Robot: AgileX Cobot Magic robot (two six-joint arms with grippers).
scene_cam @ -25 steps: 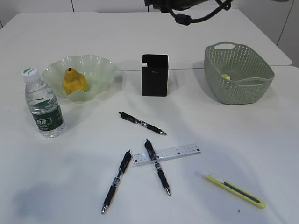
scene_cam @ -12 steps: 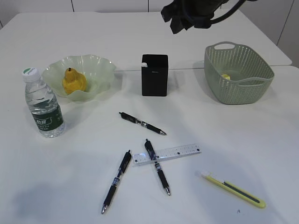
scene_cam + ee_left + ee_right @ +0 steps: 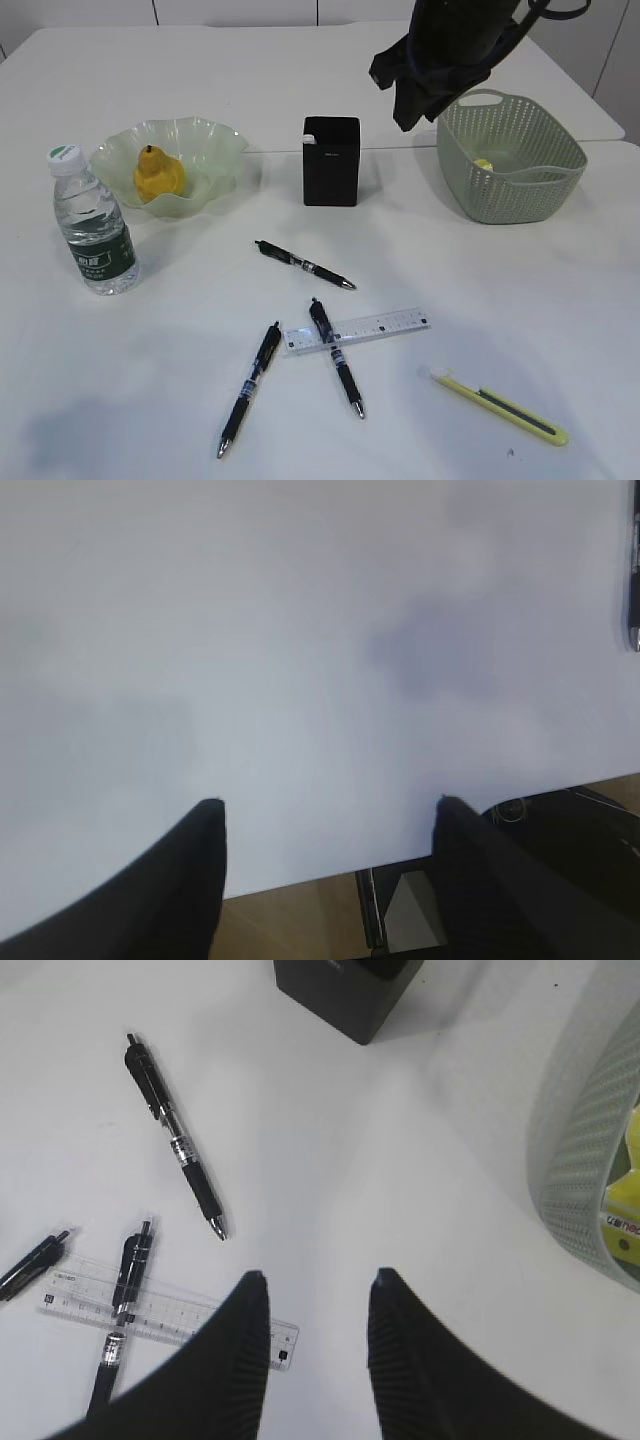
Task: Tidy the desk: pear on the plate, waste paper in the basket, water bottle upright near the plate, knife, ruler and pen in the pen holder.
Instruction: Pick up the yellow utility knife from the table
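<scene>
Since earlier, our right gripper (image 3: pixel 315 1295) has dropped beside the basket (image 3: pixel 520 190), spread and empty. Our left gripper (image 3: pixel 325 825), also spread, hangs over bare desk (image 3: pixel 300 630). We barely see the paper (image 3: pixel 484 164) inside; the pear (image 3: pixel 158 175) sits plated at ten o'clock.

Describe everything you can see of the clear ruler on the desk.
The ruler is a short, flat strip of clear plastic with fine black markings along one edge. It lies flat on the white desk, near the front, running roughly left to right with its right end slightly farther back. A black pen lies across its left part, on top of it. Nothing else touches it, and no hand is on it.
</scene>
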